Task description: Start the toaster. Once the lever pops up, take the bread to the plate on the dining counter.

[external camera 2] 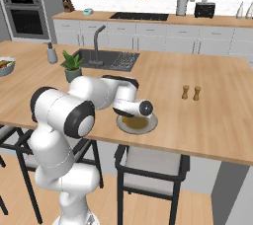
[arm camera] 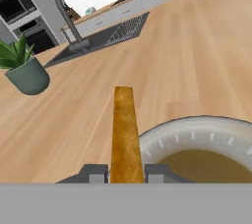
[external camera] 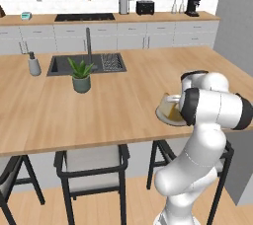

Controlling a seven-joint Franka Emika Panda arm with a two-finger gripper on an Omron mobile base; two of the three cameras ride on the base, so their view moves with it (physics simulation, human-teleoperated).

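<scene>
Wooden dining counter (external camera: 123, 100) out front, gripper (arm camera: 126, 175) clamped on the bread (arm camera: 125, 134) — slice held edge-on between the fingers, just over the left rim of the plate (arm camera: 206, 137), potted plant (arm camera: 27, 70) and sink (external camera: 86, 63) beyond — toaster (external camera: 145, 7) on the far counter.

no readable text, labels, brands or numbers on anything in these views
</scene>
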